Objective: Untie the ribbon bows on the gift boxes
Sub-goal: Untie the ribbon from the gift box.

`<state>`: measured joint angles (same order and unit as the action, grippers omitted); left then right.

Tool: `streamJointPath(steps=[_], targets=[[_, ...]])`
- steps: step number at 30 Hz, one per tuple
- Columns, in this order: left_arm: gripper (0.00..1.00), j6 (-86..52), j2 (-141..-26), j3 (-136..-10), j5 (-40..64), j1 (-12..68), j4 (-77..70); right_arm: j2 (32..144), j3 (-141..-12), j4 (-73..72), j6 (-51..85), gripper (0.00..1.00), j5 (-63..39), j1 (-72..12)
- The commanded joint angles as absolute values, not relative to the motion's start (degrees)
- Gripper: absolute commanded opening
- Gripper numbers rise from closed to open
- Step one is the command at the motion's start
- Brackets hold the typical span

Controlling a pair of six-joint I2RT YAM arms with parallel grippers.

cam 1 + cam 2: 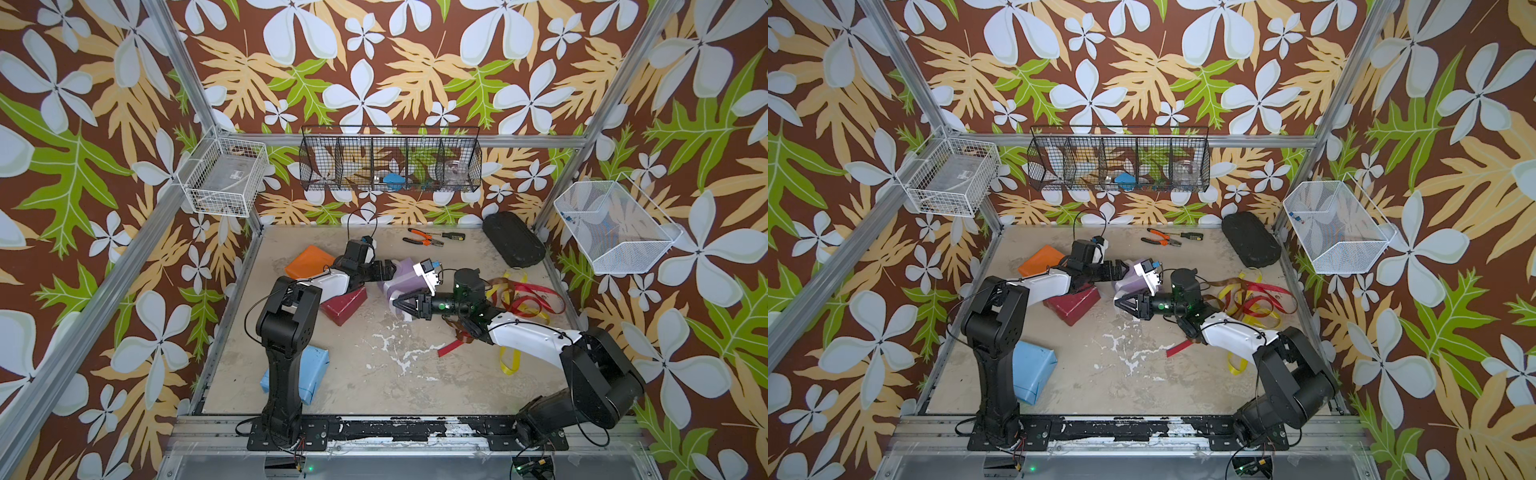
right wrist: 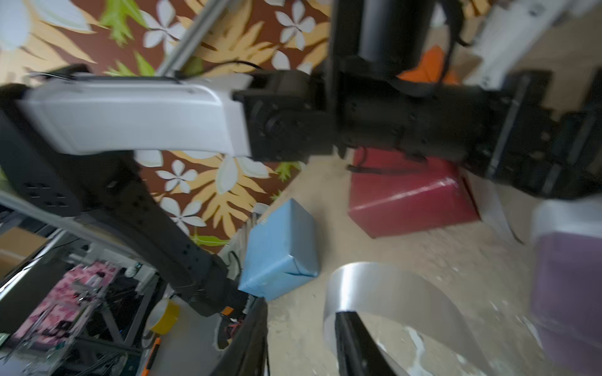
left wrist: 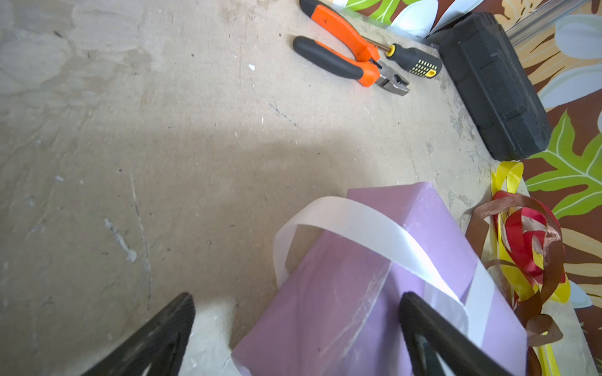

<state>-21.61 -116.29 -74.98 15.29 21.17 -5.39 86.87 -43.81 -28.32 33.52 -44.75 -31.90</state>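
Right claw (image 2: 301, 307), part-open with white ribbon (image 2: 391, 283) hooked over one finger, should pull toward 6 o'clock while the wide-open left claw (image 3: 298, 295) braces the lilac box (image 3: 423, 215).

Your table (image 1: 374, 374) is a worn beige board with white scuffs. Along its far edge lie the orange-handled pliers (image 1: 422, 237), with a screwdriver (image 1: 453, 236) just beside them and the black case (image 1: 513, 240) in the far right corner. The orange box (image 1: 309, 261) sits far left. The dark red box (image 1: 344, 306) is nearer the middle, the lilac box (image 1: 401, 282) just right of it, and the light blue box (image 1: 313, 374) at the near left. On the right, loose red ribbon (image 1: 536, 295), yellow ribbon (image 1: 510, 363) and brown ribbon (image 1: 496, 283) lie tangled.
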Motion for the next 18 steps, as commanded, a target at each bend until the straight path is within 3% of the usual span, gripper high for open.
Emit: streamJointPath(steps=[1, 4, 8, 13, 18], targets=[[1.00, -21.75, -115.82, -75.35, 16.56, 21.18, -1.41, 87.72, -44.47, -6.98, 24.48, 0.40, -30.65, -31.99], [1.00, -22.62, -114.89, -75.60, 17.83, 21.18, -1.22, 89.11, -45.46, 1.58, 24.08, 0.47, -18.43, -31.99], [1.00, -23.28, -111.55, -73.40, 16.99, 21.18, -1.64, 87.58, -45.26, 5.41, 24.83, 0.63, -4.81, -31.99], [1.00, -25.92, -105.86, -67.94, 18.29, 21.51, -4.92, 84.43, -47.38, 8.26, 22.77, 0.82, 2.08, -31.91], [1.00, -22.83, -103.46, -66.20, 13.89, 25.48, -4.13, 85.10, -49.23, 7.28, 21.84, 0.82, -1.37, -31.82]])
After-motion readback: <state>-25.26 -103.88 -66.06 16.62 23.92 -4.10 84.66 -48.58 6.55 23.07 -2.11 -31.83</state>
